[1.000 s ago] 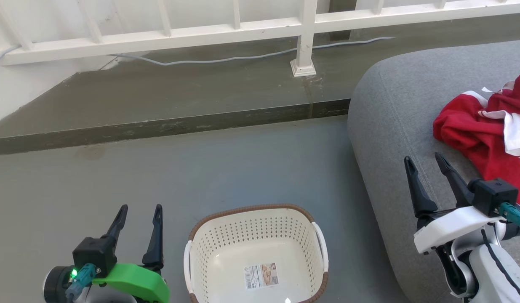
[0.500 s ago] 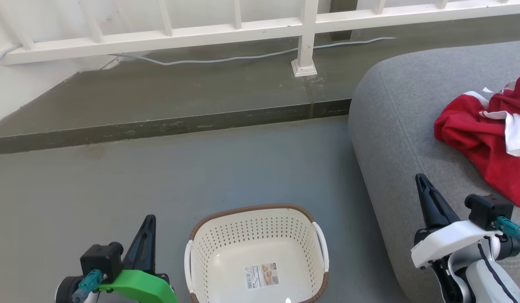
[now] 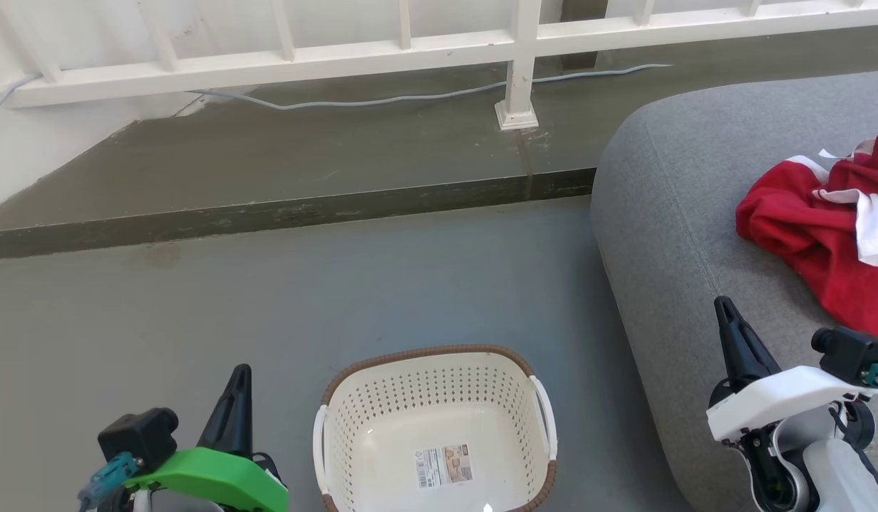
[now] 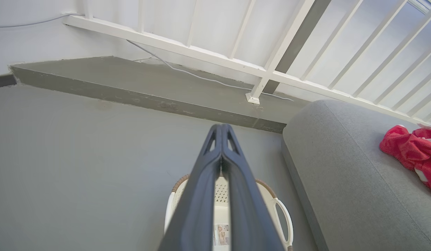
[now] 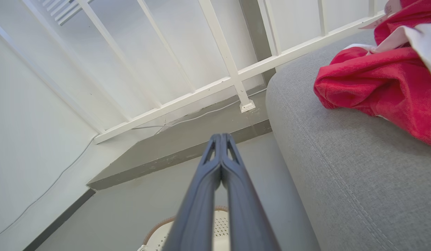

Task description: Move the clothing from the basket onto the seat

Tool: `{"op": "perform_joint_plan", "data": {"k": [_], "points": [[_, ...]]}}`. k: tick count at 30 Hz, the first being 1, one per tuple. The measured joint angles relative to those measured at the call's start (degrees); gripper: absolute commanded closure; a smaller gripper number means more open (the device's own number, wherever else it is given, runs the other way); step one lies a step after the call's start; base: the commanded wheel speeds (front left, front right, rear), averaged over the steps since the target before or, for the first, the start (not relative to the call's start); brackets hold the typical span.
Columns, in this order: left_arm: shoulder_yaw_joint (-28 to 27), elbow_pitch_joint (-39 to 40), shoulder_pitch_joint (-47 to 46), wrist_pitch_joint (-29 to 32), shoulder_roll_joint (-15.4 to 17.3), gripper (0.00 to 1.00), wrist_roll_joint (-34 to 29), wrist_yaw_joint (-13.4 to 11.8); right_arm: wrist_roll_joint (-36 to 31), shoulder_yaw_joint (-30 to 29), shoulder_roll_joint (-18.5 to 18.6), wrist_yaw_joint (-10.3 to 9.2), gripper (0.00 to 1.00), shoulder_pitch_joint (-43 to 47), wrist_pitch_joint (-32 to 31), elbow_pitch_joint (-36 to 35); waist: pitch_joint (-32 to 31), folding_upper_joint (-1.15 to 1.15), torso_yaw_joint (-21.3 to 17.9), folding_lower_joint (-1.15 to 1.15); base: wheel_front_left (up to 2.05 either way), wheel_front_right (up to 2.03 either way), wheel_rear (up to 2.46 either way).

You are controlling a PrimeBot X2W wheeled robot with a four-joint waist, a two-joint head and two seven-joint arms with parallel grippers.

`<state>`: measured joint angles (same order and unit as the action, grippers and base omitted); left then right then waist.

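Clothing (image 3: 815, 235) heaped on seat (image 3: 666, 213), two o'clock from basket (image 3: 431, 350) | basket holds no cloth | left hand (image 3: 239, 373), right hand (image 3: 723, 306) both pinched closed, empty | looks done: park arms clear, no snagging.

The left end effector (image 3: 237, 377) has 2 long, dark, tapered fingers (image 4: 201, 202) with triangular cut-outs near the tips, set in a bright green shell (image 3: 204, 478). The right end effector (image 3: 725, 313) has the same fingers in a white shell (image 3: 780, 402). Each wrist carries a black boxy block (image 3: 136, 437) with a teal plug (image 3: 104, 480). A thin black line runs along the pale right forearm (image 3: 833, 478).
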<state>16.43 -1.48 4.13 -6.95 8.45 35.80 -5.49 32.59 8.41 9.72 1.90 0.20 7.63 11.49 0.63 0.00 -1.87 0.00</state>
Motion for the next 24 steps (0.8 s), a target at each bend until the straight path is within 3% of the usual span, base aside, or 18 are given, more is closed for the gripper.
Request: {"op": "perform_joint_plan", "data": {"k": [24], "points": [[-5.36,-3.49,-0.32,3.43,-0.4,1.0,19.86,3.52,18.84,-5.25,-2.44,1.34,1.0,-0.92,-4.78,1.53,-0.12,0.0,0.56,0.0,0.0,0.0,0.0]]}}
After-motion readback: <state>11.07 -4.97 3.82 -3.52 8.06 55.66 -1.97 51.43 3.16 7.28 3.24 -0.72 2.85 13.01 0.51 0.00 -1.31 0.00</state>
